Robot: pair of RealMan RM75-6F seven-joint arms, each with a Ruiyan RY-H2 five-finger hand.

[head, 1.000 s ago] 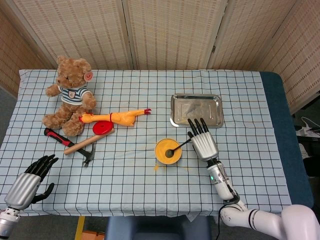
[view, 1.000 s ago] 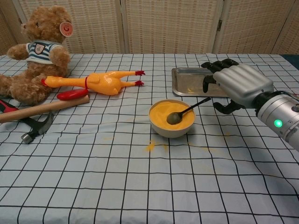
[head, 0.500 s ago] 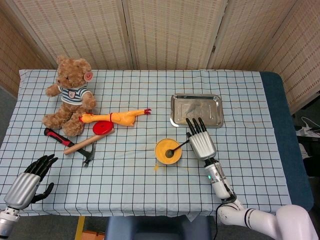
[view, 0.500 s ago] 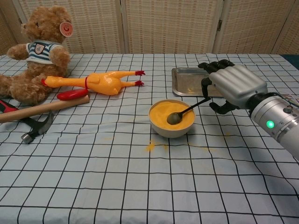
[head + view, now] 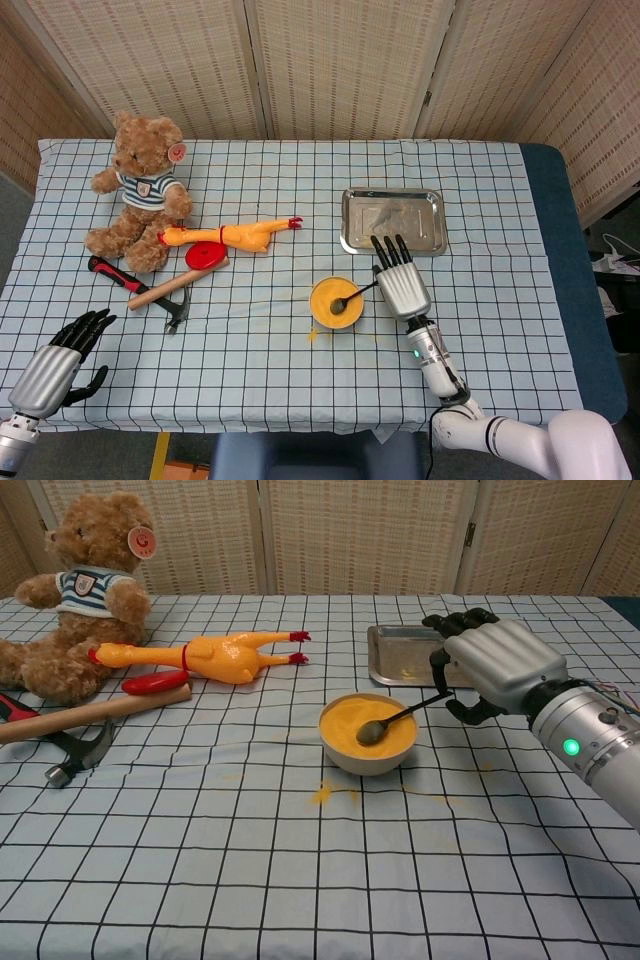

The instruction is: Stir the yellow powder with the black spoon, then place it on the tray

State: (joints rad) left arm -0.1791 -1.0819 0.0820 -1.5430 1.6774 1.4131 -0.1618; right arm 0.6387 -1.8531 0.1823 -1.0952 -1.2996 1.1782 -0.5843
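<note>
moved: right hand [image 5: 495, 665] shifted slightly left, now at spoon handle tip
spoon [image 5: 398, 718]: bowl end in powder [image 5: 352, 721], handle points up-right twd tray [image 5: 392, 652]
right grip: fingers curled, hold unclear
left hand [image 5: 62, 357]: fingers apart, empty

Quick count of what's on the blue-and-white checked tablecloth [image 5: 300, 380]: one white bowl of yellow powder [image 5: 336, 303], one black spoon [image 5: 394, 718] sitting in it, one shiny rectangular metal tray [image 5: 392, 221], one brown teddy bear in a striped shirt [image 5: 138, 190], one yellow rubber chicken [image 5: 228, 235], one wooden stick, one red-and-black handled tool [image 5: 108, 271], one flat red disc [image 5: 205, 255]. Robot hands: two, one at the near left corner, one beside the bowl
</note>
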